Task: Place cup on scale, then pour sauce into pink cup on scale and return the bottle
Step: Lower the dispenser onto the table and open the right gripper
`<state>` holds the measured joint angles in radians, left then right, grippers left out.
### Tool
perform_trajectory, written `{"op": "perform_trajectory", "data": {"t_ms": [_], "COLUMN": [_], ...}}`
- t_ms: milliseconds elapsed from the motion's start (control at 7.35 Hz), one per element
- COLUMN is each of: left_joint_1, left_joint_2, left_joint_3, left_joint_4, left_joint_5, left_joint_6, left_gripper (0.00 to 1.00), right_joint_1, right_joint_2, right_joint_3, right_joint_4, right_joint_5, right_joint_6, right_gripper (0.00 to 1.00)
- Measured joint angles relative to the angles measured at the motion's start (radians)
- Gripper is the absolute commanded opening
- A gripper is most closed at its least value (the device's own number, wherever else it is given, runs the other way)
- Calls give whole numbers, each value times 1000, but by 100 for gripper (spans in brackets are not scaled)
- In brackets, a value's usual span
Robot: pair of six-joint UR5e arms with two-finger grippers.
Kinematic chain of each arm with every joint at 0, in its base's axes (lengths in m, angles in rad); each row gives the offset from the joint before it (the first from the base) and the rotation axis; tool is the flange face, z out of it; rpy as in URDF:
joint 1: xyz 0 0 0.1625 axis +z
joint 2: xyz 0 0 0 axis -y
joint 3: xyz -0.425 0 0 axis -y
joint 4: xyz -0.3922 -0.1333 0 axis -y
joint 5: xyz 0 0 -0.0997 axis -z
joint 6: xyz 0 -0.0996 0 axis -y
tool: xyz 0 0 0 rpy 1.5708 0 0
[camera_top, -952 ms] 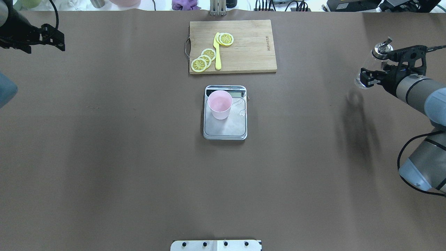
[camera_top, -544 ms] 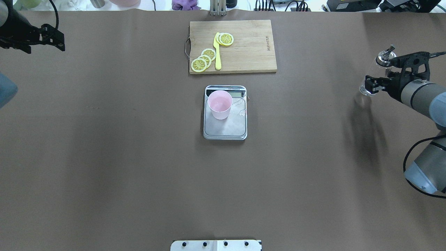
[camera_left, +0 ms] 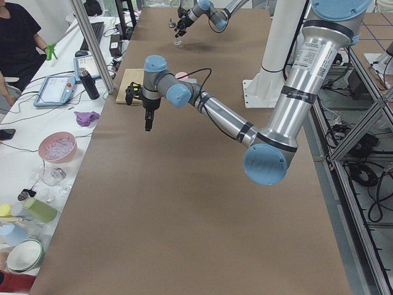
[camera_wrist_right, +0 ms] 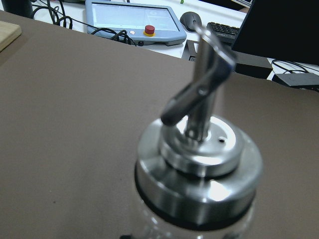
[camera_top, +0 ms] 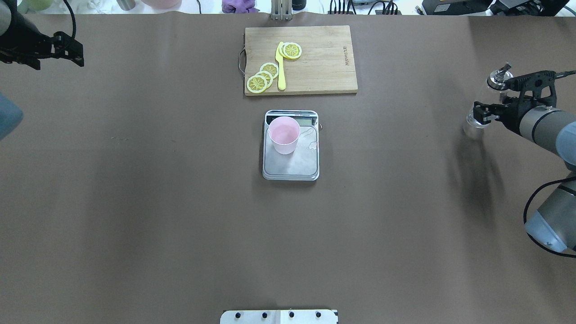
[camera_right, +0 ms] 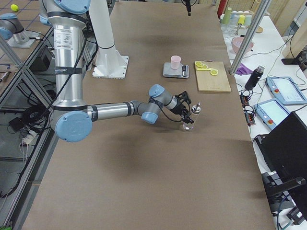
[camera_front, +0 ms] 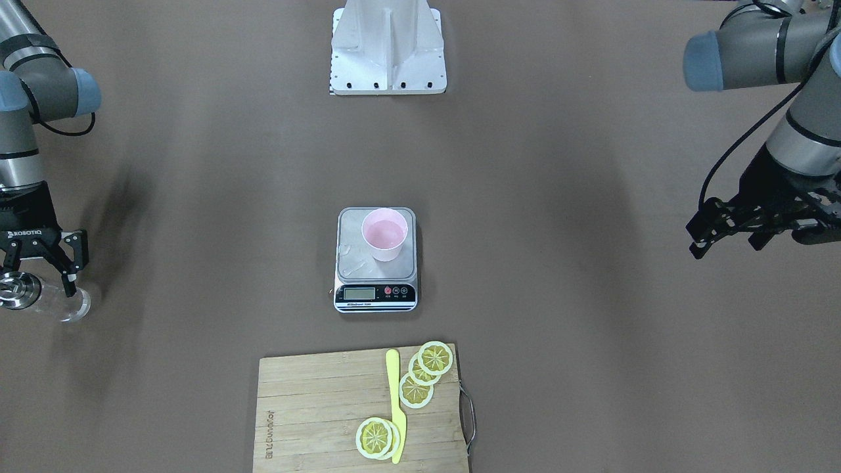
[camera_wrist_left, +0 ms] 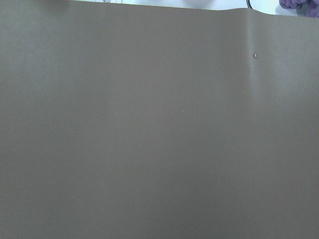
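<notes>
The pale pink cup [camera_top: 284, 134] stands upright on the far left part of the silver scale [camera_top: 292, 168], also seen in the front view as cup [camera_front: 385, 242] on scale [camera_front: 355, 263]. At the table's right side my right gripper [camera_top: 480, 113] is shut on the clear glass bottle [camera_top: 482, 100], held nearly upright with its base at or just above the brown table. The bottle's silver pourer cap [camera_wrist_right: 199, 169] fills the right wrist view. My left gripper [camera_top: 77, 54] hangs open and empty over the far left of the table.
A wooden cutting board [camera_top: 315, 63] with lemon slices and a yellow knife lies behind the scale. The robot's white base plate [camera_top: 279, 316] is at the near edge. A side bench with bowls, cups and a seated person [camera_left: 15, 37] runs along the far side.
My right gripper has carried the bottle further right and lower toward the table, turning it more upright. Cup, scale and left arm have not moved.
</notes>
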<state>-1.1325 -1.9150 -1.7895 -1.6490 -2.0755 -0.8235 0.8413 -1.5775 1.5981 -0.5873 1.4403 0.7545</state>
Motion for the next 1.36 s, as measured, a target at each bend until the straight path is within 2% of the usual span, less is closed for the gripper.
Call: {"op": "perform_trajectory", "data": {"t_ms": [680,816,952,1088,1360], "left_joint_1": [1,1,1,1,1], "left_joint_2": [1,1,1,1,1], "left_joint_3": [5,5,5,5,7], "left_joint_4": [-1,-1,-1,-2,-2], "left_joint_5": [0,0,0,0,1], "left_joint_6": [1,1,1,2,5], "left_gripper": [98,98,98,98,98], "right_joint_1": [-2,-2,-1,-1,0], "right_joint_2": [2,2,1,1,0], "right_joint_3": [-24,-25,-25,-25,-23], "right_joint_4": [6,6,6,6,8], "right_joint_5": [3,9,18,24,40], "right_joint_6": [3,3,3,3,2], "right_gripper": [24,41,79,100,100]}}
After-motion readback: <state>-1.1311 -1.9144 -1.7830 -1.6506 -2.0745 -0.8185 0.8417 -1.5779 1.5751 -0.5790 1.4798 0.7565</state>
